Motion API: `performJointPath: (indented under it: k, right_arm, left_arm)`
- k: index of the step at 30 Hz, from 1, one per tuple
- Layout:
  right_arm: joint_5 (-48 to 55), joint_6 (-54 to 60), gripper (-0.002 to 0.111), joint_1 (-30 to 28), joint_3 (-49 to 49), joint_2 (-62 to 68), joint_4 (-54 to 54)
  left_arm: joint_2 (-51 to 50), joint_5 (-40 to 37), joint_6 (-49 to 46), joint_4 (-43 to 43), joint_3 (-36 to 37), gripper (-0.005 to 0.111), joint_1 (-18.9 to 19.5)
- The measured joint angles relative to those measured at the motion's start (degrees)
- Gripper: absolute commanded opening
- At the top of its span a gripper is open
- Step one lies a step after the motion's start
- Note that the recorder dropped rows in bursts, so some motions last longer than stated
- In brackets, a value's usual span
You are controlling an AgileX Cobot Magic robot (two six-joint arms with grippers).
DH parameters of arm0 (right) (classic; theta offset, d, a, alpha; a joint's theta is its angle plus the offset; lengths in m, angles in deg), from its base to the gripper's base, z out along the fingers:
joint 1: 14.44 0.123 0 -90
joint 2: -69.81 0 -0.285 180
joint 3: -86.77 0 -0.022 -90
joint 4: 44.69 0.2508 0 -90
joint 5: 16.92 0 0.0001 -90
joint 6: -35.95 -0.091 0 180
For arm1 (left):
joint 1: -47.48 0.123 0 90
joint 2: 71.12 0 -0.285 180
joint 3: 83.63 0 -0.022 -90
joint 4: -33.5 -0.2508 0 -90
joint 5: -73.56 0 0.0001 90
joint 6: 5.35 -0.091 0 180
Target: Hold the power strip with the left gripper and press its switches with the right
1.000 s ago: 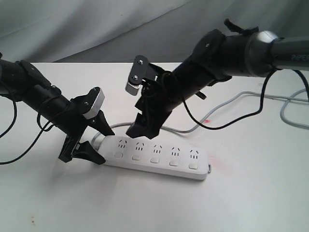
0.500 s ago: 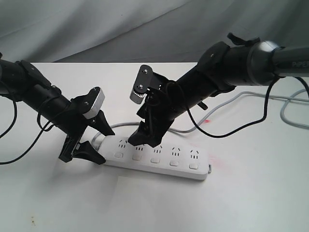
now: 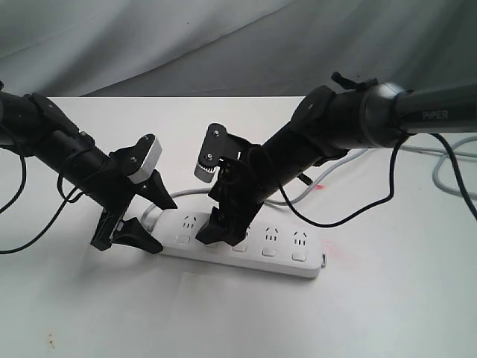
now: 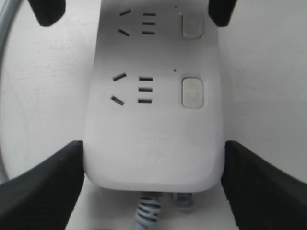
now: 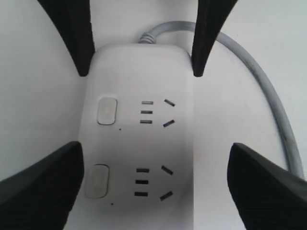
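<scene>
The white power strip (image 3: 250, 250) lies flat on the white table, its row of switches (image 3: 269, 251) along the near side. My left gripper (image 3: 147, 218) is shut on the strip's cord end; in the left wrist view its fingers (image 4: 53, 182) press both sides of the strip (image 4: 153, 139). My right gripper (image 3: 222, 233) is open and low over the second and third sockets. In the right wrist view one finger (image 5: 43, 182) sits beside the second switch (image 5: 96, 181), while the other hangs over the table. The first switch (image 5: 107, 110) is uncovered.
The strip's grey cord (image 3: 298, 195) loops behind it toward the back right, where more grey cable (image 3: 447, 160) lies. A small red spot (image 3: 320, 186) marks the table. A grey cloth backdrop (image 3: 186, 45) rises behind the table's far edge.
My right gripper has come down and slightly left, from above the strip to just over its second and third sockets. The left gripper and the strip have not moved.
</scene>
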Motion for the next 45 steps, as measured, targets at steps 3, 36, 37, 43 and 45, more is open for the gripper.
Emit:
performJointPath:
  k: [3,36,37,43,45]
  right_arm:
    - [-0.40,0.00,0.075,0.00,0.00,0.86,-0.70]
    - [-2.24,-1.65,0.075,0.00,0.00,0.91,-0.97]
    - [-2.35,-1.65,0.075,0.00,0.00,0.91,-0.65]
    - [-2.61,-1.65,0.075,0.00,0.00,0.91,-0.53]
    - [-2.51,-1.65,0.075,0.00,0.00,0.91,-1.03]
  left_arm:
    - [0.00,0.00,0.00,0.00,0.00,0.047,0.00]
    - [0.00,0.20,0.00,0.26,0.00,0.047,0.00]
    - [0.00,0.20,0.00,0.26,0.00,0.047,0.00]
    - [0.00,0.20,0.00,0.26,0.00,0.047,0.00]
    - [0.00,0.20,0.00,0.26,0.00,0.047,0.00]
